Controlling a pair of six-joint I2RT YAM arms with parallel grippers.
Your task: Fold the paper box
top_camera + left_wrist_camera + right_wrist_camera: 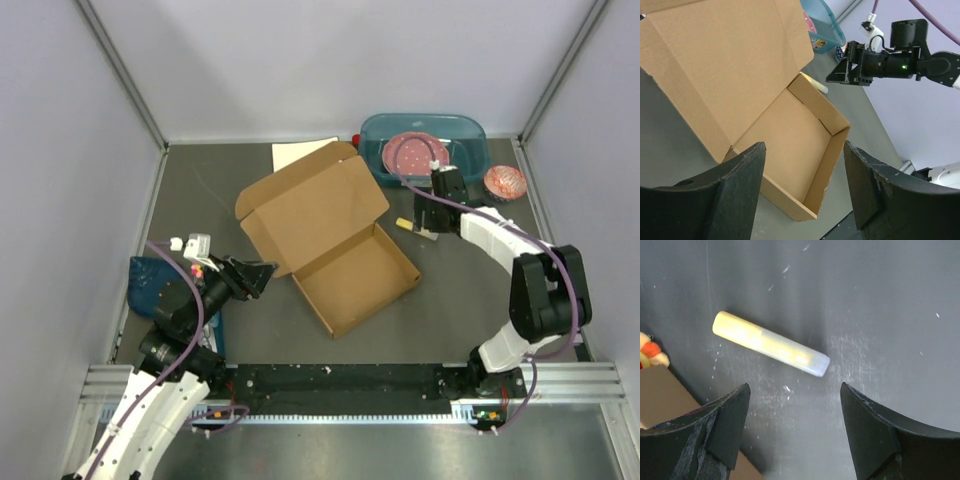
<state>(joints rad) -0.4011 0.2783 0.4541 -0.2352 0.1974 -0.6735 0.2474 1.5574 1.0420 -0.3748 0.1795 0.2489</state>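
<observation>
The paper box (330, 235) lies mid-table as a brown cardboard mailer, with its shallow tray (355, 280) formed and its lid (310, 205) lying open toward the back left. My left gripper (265, 275) hovers just left of the tray, open and empty. In the left wrist view the box (790, 135) fills the space ahead of the left gripper (804, 147). My right gripper (428, 225) stands open to the right of the box, above a pale yellow stick (771, 343) on the table. The stick lies beyond the right gripper (795, 390), and a box corner (660, 390) shows at the left.
A teal tub (425, 140) holding a pink plate (420, 152) stands at the back right, with a pink crinkled cup (505, 182) beside it. A white sheet (300, 152) lies behind the lid. A blue item (150, 280) sits at the left wall.
</observation>
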